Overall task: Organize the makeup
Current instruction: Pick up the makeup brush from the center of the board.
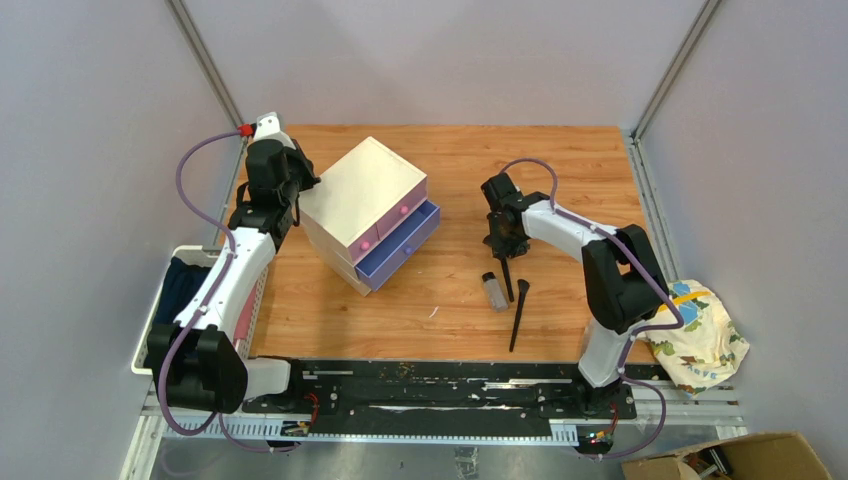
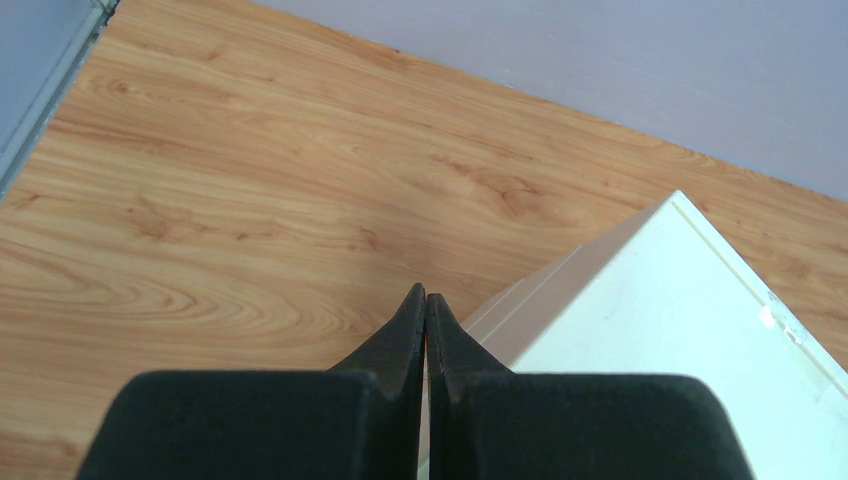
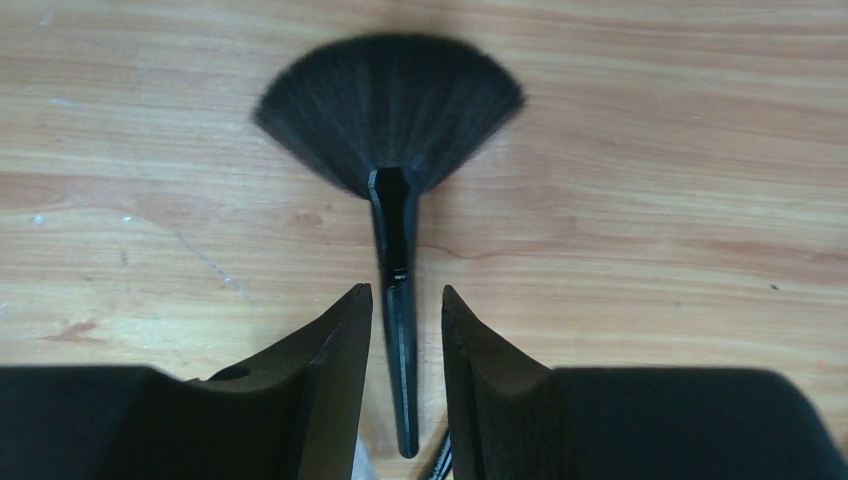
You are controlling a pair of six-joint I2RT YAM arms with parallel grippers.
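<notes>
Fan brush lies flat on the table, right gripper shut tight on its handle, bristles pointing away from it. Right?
No. The right wrist view shows the right gripper open, its fingers straddling the handle of the fan brush with a gap on each side. The brush does lie flat on the table, bristles pointing away.

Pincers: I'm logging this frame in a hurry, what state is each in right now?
Left pincer: closed, empty.
Right pincer: open, fingers either side of the fan brush handle, not yet clamped.
</notes>
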